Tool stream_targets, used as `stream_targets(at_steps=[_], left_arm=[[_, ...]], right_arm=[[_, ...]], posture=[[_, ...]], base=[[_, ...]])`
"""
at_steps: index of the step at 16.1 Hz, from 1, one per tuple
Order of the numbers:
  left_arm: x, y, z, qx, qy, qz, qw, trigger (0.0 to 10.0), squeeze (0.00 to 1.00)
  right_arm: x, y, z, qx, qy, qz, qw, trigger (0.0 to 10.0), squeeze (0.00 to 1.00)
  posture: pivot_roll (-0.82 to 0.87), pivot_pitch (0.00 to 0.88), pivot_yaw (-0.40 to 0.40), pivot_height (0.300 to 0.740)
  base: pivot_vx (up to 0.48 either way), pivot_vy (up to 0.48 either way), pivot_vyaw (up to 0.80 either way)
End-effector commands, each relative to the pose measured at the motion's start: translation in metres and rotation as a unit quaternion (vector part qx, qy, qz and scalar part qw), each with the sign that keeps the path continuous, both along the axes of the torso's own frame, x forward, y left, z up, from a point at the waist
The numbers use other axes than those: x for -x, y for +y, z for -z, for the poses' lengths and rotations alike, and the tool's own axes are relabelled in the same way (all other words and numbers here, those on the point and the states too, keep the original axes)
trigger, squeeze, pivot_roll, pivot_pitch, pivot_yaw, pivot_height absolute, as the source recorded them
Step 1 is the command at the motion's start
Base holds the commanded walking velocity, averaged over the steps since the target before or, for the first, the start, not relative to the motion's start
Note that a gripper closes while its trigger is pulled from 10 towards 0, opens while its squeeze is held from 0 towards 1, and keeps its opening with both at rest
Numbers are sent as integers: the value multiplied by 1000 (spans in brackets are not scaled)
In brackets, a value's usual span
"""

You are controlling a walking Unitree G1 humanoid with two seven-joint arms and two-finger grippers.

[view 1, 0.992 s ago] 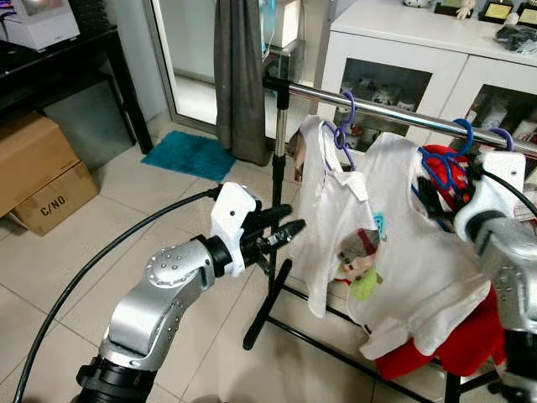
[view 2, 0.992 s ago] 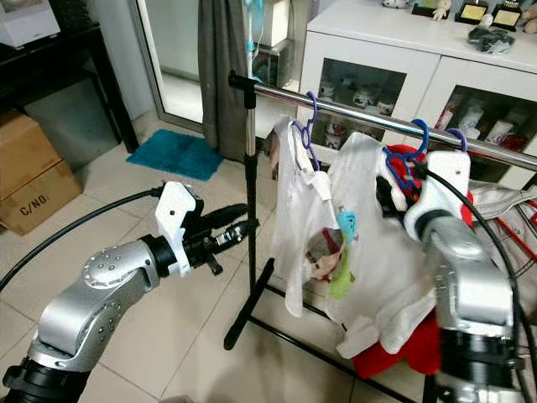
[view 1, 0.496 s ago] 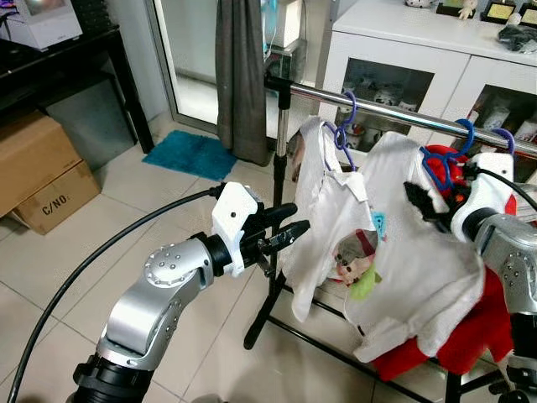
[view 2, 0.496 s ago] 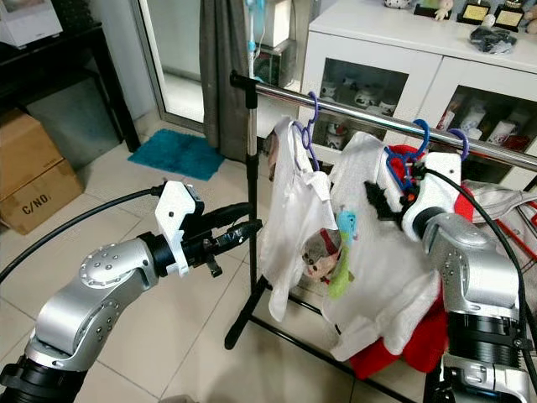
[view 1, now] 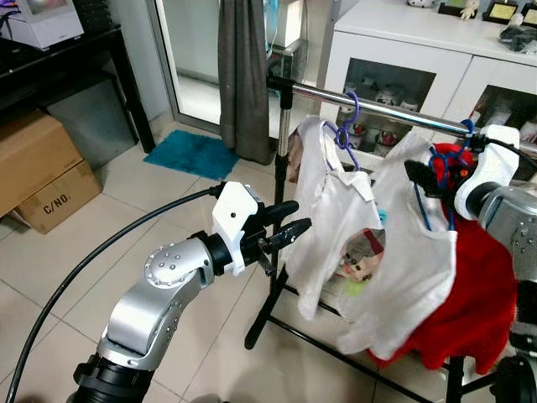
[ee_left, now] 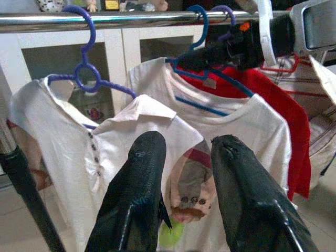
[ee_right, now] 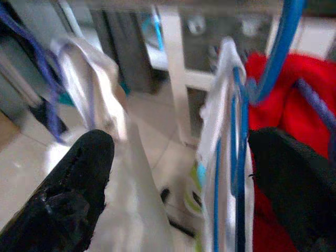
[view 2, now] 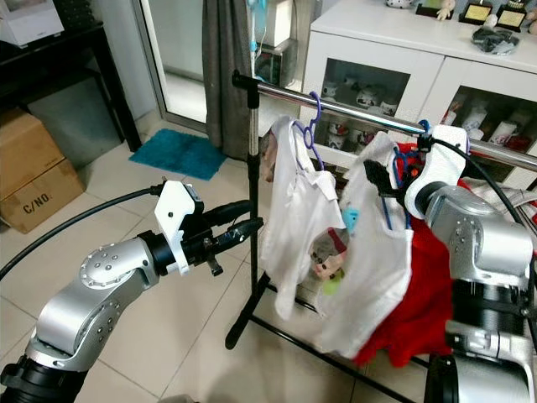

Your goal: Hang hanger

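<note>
Hanger [view 1: 440, 164] number 2 on your rail is the blue one carrying a white T-shirt [view 1: 403, 260]; its hook sits at the metal rail [view 1: 369, 107], in plain view, but you cannot tell whether the hook is fully over the bar. Your right gripper [ee_right: 178, 173] is up beside that hanger, its 2 black fingers spread wide apart with the blue wire and the shirt's neckline between them, touching neither as far as the blurred right wrist view lets you judge. Behind the T-shirt hangs a red garment [view 1: 478, 294], mostly hidden, its own hanger hard to make out except for a purple hook [ee_left: 227, 13] in the left wrist view. Nearer the rack's upright pole [view 1: 280, 168] a purple hanger [view 1: 346, 126] holds a white collared shirt [view 1: 323, 218] with buttons, and a printed figure on the T-shirt shows only partly past it. Your left gripper [view 1: 289, 228] is held out in front of the rack, well short of the clothes, with its 2 fingers slightly parted and nothing between them. The rack's right end is cut off by the frame edge. Behind it stand a white cabinet [view 1: 394, 50], a grey curtain [view 1: 243, 75], a teal mat [view 1: 189, 155] and cardboard boxes [view 1: 42, 172].
</note>
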State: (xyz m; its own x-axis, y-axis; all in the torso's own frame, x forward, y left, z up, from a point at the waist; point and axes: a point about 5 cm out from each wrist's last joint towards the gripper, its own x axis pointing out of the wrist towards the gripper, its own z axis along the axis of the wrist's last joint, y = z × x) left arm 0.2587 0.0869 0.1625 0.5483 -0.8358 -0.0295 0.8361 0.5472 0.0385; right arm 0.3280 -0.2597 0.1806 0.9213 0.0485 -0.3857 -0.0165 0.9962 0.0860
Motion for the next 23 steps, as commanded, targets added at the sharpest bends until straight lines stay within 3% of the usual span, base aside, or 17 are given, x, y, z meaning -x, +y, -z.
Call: stream_targets(at_steps=[1, 4, 6, 7, 9, 15, 23], left_arm=[[-1, -2, -1, -7, -6, 6, 1000, 10000, 0], [-3, -2, -1, -9, -9, 7, 1000, 10000, 0], [-3, -2, -1, -10, -10, 6, 1000, 10000, 0], [-3, -1, -1, -10, -11, 5, 1000, 10000, 0], [-3, -1, -2, -10, -12, 4, 1000, 10000, 0], [-5, -1, -2, -11, -12, 3, 1000, 10000, 0], [-6, -2, -2, -13, -16, 15, 1000, 10000, 0]], right_arm=[[-3, -3, -3, 14, 8, 11, 1000, 10000, 0], [-15, -5, -4, 15, 27, 41, 999, 9843, 0], [-19, -5, -6, 20, 27, 43, 998, 3647, 0], [-21, -5, -6, 28, 28, 45, 998, 2118, 0], [-23, -6, -5, 48, 32, 44, 997, 157, 0], [-25, -15, 3, 51, 63, 73, 994, 0, 0], [-29, -16, 3, 50, 62, 78, 994, 0, 0]], posture=[[-21, 0, -8, 740], [-16, 0, -11, 740], [-11, 0, -16, 740], [-11, 0, -17, 740], [-10, 0, -19, 740], [-11, 0, -17, 740], [-7, 0, -16, 740]], base=[[0, 0, 0], [0, 0, 0], [0, 0, 0], [0, 0, 0], [0, 0, 0], [0, 0, 0], [0, 0, 0]])
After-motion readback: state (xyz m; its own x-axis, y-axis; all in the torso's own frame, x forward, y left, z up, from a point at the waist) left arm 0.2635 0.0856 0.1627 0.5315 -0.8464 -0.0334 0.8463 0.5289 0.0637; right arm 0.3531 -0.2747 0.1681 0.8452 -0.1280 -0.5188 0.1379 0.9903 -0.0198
